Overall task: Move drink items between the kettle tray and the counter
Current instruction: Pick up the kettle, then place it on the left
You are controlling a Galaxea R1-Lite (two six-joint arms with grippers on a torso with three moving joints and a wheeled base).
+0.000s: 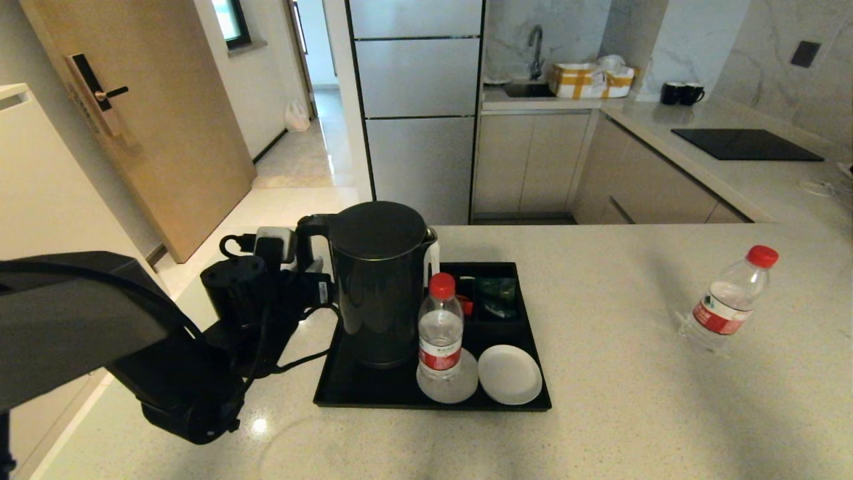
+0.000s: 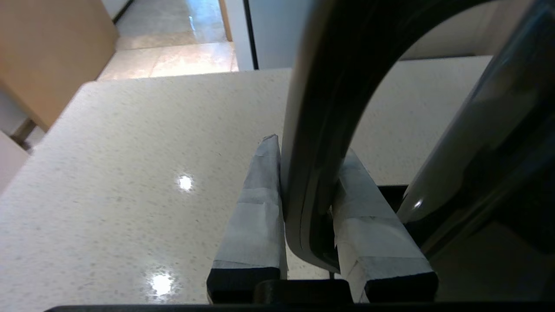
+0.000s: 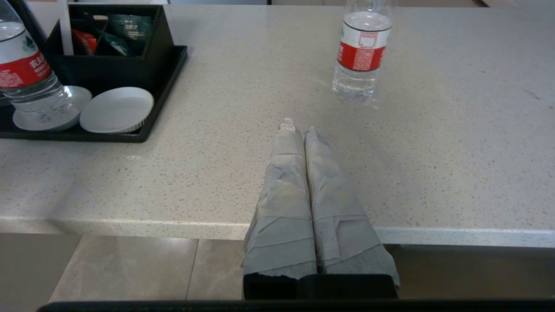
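Fingers of the left gripper (image 2: pixel 310 173): grey-taped pads, nearly closed, one on each side of the loop handle (image 2: pixel 321 130) of the tall black electric kettle (image 1: pixel 380 280), pressing it.

Kettle: stands upright on the flat black rectangular low-rimmed tray (image 1: pixel 333 393), which sits by the left edge of the glossy beige speckled stone counter (image 1: pixel 600 413). Judged rigid, smooth-walled and possibly heavy if filled; the handle is the sound place to hold, though a thin glossy loop may pivot in a narrow pinch.

Clear plastic water bottle with red cap, on tray (image 1: pixel 440 333): just beside the kettle, on a small round white saucer (image 1: pixel 466 387); light, easily tipped. It is the nearest obstacle.

Second white saucer (image 1: pixel 510 375): at the tray's near right corner.

Second red-capped water bottle (image 1: pixel 726 303): on the counter, well apart, toward the right edge.

Right gripper (image 3: pixel 299 130): fingers shut together, empty, parked off the counter's near edge.
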